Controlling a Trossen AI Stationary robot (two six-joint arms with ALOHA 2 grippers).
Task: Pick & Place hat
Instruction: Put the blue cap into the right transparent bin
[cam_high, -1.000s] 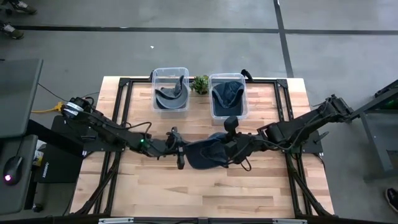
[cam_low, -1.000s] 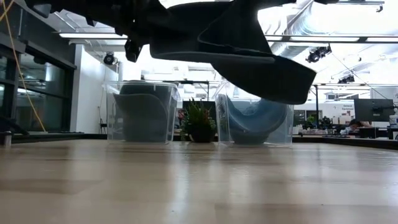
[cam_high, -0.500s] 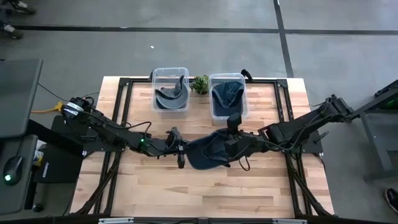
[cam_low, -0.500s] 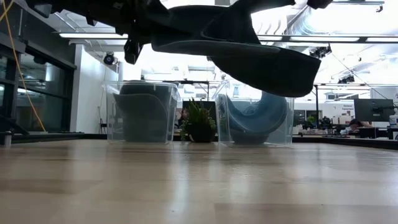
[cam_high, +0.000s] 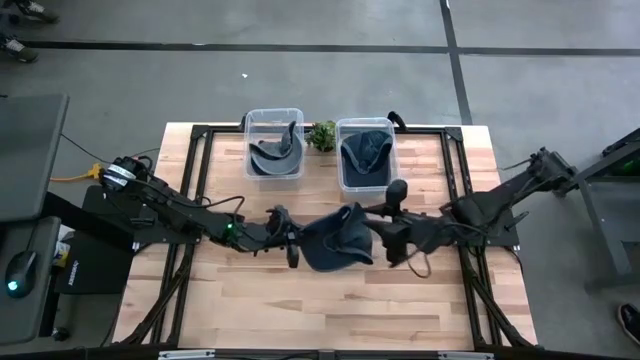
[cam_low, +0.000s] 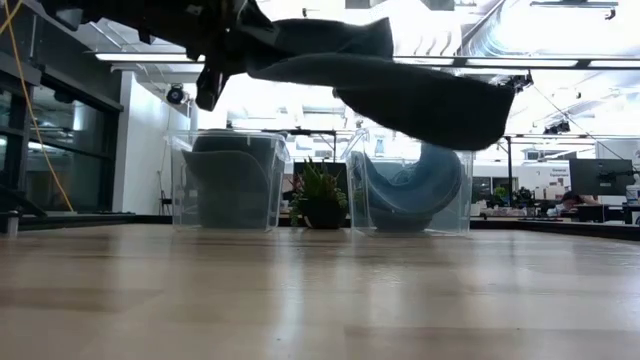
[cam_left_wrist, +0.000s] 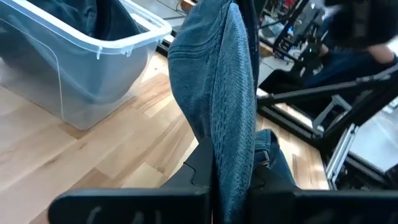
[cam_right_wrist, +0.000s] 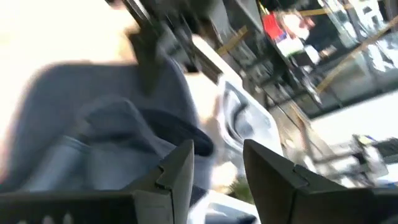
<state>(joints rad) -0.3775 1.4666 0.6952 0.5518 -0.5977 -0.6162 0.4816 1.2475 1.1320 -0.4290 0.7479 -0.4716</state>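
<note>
Hat (cam_high: 337, 240) hanging mid-table off my left gripper (cam_high: 291, 240)

Left fingers are pinched tight on the hat's edge, holding it up above the wood, in front of the two bins. Right gripper (cam_high: 392, 240) sits just beside it, fingers spread and gripping nothing. I'd keep the pinch firm, lift enough that the sagging cloth clears the right bin (cam_high: 366, 154) rim, and centre over it before letting go.
</note>
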